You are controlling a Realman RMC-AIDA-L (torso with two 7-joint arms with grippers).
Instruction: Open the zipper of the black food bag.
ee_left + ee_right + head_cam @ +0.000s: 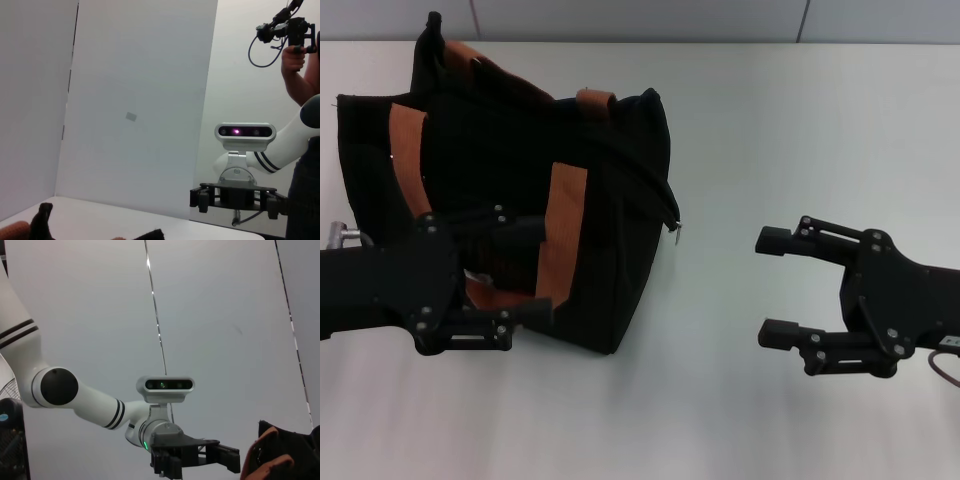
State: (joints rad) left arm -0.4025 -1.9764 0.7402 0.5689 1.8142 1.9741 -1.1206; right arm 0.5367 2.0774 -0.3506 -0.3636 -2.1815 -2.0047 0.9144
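Observation:
The black food bag (510, 150) with brown-orange straps lies on the left of the white table. Its zipper (620, 160) runs as a dark line slanting down to a small silver pull tab (676, 229) at the bag's right corner. My left gripper (545, 270) is open, its fingers spread over the bag's near side by a strap; whether it touches the bag is unclear. My right gripper (775, 285) is open to the right of the bag, apart from the pull tab, and also shows in the left wrist view (235, 200). Part of the bag (287, 455) appears in the right wrist view.
The white table (800, 130) stretches to the right and front of the bag, with a pale wall behind it. In the left wrist view a person (300, 60) holding a device stands behind the robot.

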